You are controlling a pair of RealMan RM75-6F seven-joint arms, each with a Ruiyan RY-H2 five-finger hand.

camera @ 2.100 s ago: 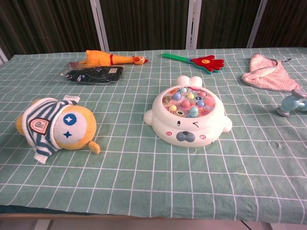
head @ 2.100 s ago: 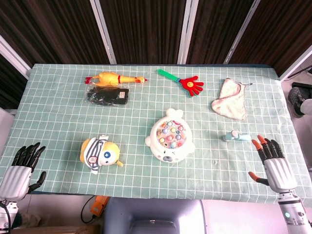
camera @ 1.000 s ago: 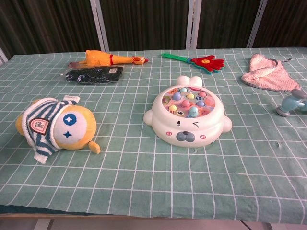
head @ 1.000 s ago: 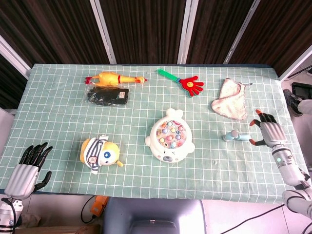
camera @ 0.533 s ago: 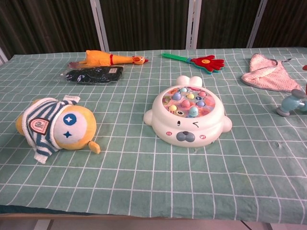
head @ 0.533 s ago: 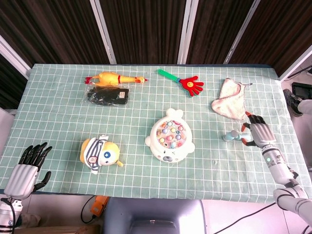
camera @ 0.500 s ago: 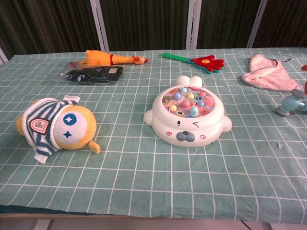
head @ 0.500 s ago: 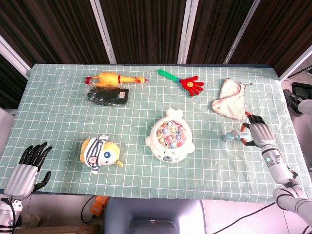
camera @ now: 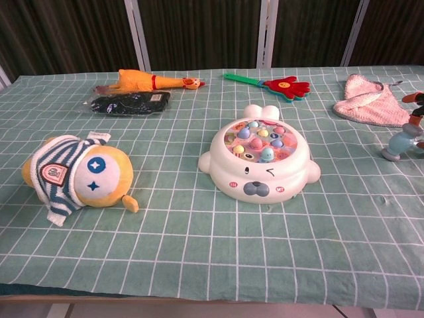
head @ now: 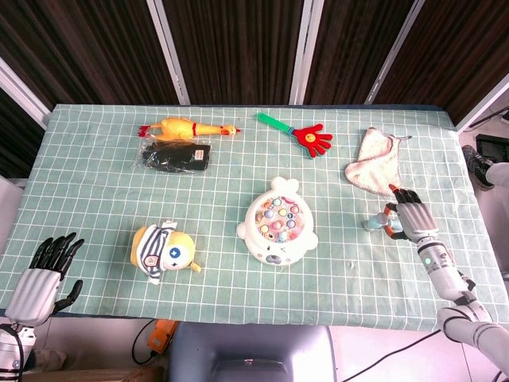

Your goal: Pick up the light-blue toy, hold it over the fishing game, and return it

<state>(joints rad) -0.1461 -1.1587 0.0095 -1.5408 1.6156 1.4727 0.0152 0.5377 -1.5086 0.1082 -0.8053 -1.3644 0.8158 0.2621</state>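
Fingers (head: 406, 208) of the right robot hand (head: 408, 217) curl over the right end of the light-blue toy (head: 375, 222), which lies on the bench (head: 95, 191) toward its right edge, below the pink cloth (head: 375, 169) and well to the right of the fishing game (head: 277, 223). From the head view the orange-tipped fingers reach around the toy, but whether they actually clamp it or only touch it cannot be told; the toy rests on the green checked cover. In the chest view only the toy (camera: 401, 144) and a couple of orange fingertips (camera: 417, 97) show at the frame's right edge.

The left robot hand (head: 41, 278) hangs off the near left corner of the bench, fingers spread, grasping nothing.

The fishing game (camera: 260, 161) sits near the middle of the bench. A striped plush toy (head: 162, 251) lies to its left. Along the far side are a yellow rubber chicken (head: 187, 128), a black packet (head: 175, 158) just below it, and a red hand-shaped clapper (head: 305, 134).
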